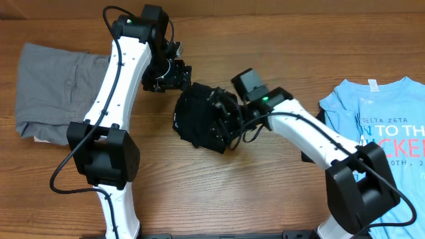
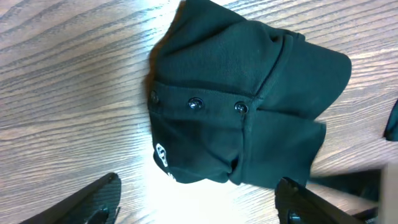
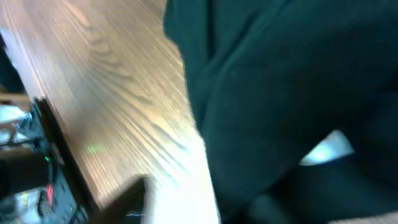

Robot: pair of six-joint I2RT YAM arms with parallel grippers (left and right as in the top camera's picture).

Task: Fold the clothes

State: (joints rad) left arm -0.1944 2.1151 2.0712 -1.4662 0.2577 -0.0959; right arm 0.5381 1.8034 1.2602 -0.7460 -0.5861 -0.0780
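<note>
The clothes lie on a wooden table. A black shirt (image 1: 199, 116), bundled into a compact fold, sits at the middle; the left wrist view shows its button placket and small white logo (image 2: 163, 158). My left gripper (image 1: 179, 78) hovers just off the bundle's upper-left edge, open, with nothing between its fingers (image 2: 93, 202). My right gripper (image 1: 227, 119) is above the bundle's right side. Its view is blurred: one dark finger (image 3: 132, 199) is over bare wood beside the black shirt (image 3: 286, 93), and the other is lost against the cloth.
Folded grey trousers (image 1: 50, 89) lie at the far left, behind the left arm. A light-blue printed T-shirt (image 1: 378, 123) is spread flat at the right edge, partly under the right arm's base. Bare wood surrounds the black bundle.
</note>
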